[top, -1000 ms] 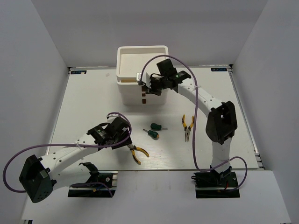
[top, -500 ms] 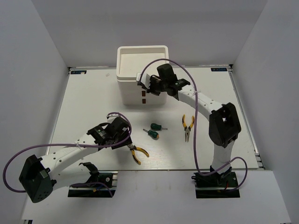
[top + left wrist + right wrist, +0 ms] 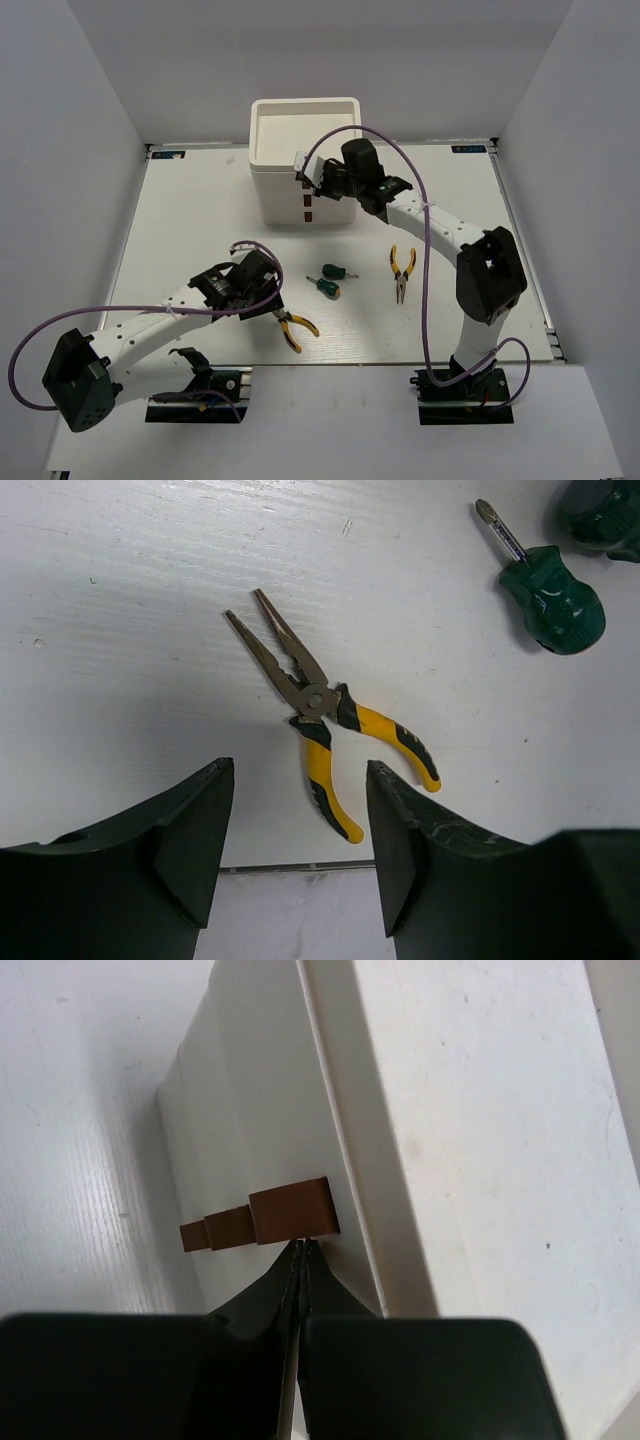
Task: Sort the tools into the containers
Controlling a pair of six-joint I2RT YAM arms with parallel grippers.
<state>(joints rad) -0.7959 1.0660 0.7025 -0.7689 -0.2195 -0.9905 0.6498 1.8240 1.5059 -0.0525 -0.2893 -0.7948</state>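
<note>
Holds the left fingers [image 3: 190, 840] spread wide and empty just above the table [image 3: 120, 600], with one pair of yellow-handled pliers [image 3: 318, 705] lying flat between and just ahead of the tips, handles toward the fingers and nose pointing away. Looks like a line-up for coming straight down astride the handles, the wide spread giving room to take both grips at once. Leaves a stubby green screwdriver [image 3: 548, 598] off beyond the right-hand finger and a second stubby screwdriver [image 3: 600, 515] farther out at the corner, both apart from the pliers, so nothing crowds that grasp. Presses the right fingers [image 3: 255, 1305] together, pinching nothing, with the tips touching the lower edge of the nearest brown handle [image 3: 290, 1210] on the front of the white organizer [image 3: 480, 1110]. Probably shuts them on purpose, to make one thin point able to hook or nudge so small a tab. Cannot tell whether the tips sit behind the handle or only against it. Shows, from above, no drawer visibly pulled out, and the second pliers [image 3: 400, 272] on the table well behind the right fingers, toward that arm's base. Shows no thin long screwdrivers anywhere. Seems early for the tools in view: drawer to open, then pliers to lift.
</note>
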